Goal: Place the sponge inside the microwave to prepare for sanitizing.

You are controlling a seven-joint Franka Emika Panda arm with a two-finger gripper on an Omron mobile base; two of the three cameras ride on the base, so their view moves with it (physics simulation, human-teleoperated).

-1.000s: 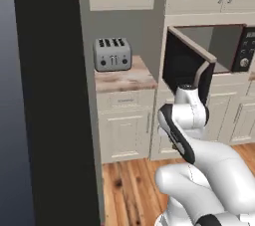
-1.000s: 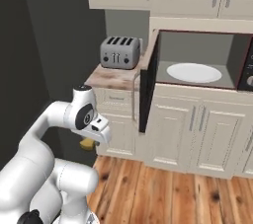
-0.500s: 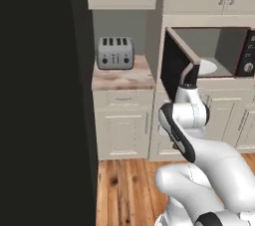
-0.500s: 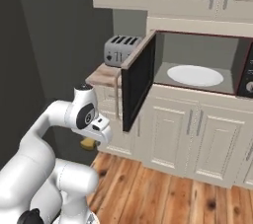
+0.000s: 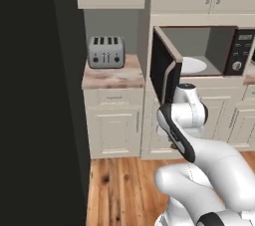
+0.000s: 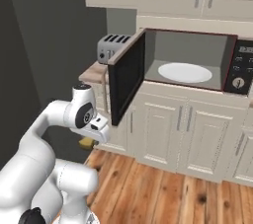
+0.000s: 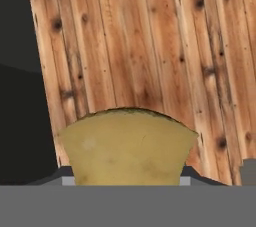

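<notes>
The sponge (image 7: 127,146), a yellow block, sits between my gripper's (image 7: 126,173) jaws, which are shut on it and point down at the wooden floor. In the right base view the sponge (image 6: 87,142) hangs under the hand, low and to the left of the microwave (image 6: 195,45). The microwave's (image 5: 199,46) black door (image 6: 126,77) stands open towards me. Inside the grey cavity lies a white round plate (image 6: 185,72), and the button panel (image 6: 240,67) is on the right. The door (image 5: 162,65) is just above my arm's wrist.
A silver toaster (image 5: 105,52) stands on a small counter (image 5: 112,76) left of the microwave. A tall dark wall (image 5: 35,95) fills the left side. Cream cabinets (image 6: 168,134) run below the microwave, above wooden floor (image 7: 150,46). The swung-out door juts into the room.
The whole picture has shifted as the base drove: the microwave and toaster now sit more to the left. The arm keeps its pose with the sponge in its grip.
</notes>
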